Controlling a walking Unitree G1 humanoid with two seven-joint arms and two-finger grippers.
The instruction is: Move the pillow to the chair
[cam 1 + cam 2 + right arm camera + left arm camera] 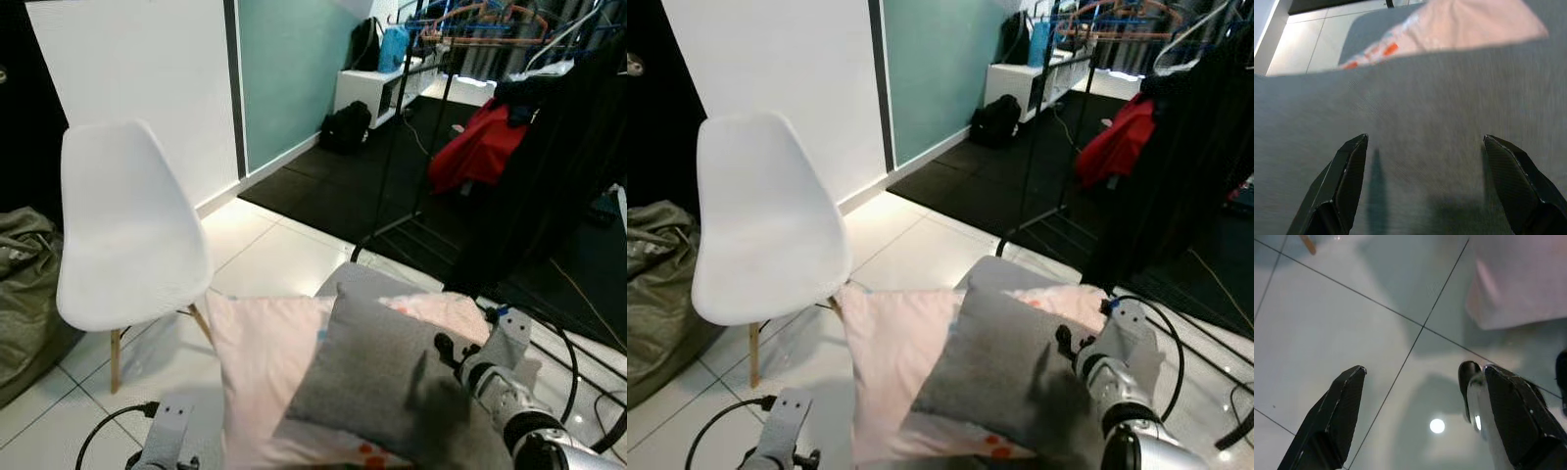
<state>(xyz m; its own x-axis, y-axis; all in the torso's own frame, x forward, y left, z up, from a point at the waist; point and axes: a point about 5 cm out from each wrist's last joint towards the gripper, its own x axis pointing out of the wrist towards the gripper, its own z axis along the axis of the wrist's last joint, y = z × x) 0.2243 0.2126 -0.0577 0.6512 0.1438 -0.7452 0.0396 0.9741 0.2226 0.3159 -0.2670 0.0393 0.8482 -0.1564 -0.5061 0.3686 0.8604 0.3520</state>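
- floor here is glossy white tile up front, then black matting further back by a teal wall panel
- room's pretty cluttered: black clothes rack with hangers, something red draped low on it, a black bag by a white shelf unit, and an olive beanbag-looking thing on my far left
- white chair with wooden legs stands on my left, seat bare
- grey pillow is low in front of me, lying on top of a pale pink pillow, both just right of the chair and not on it
- my right gripper is spread wide right over the grey fabric, holding nothing; the wrist cam shows the weave close up plus a bit of pink with orange marks past it, which the head cams barely catch
- left gripper is wide open too, hanging over bare tile, with the pink pillow's corner off to one side; from the head I only get the wrist
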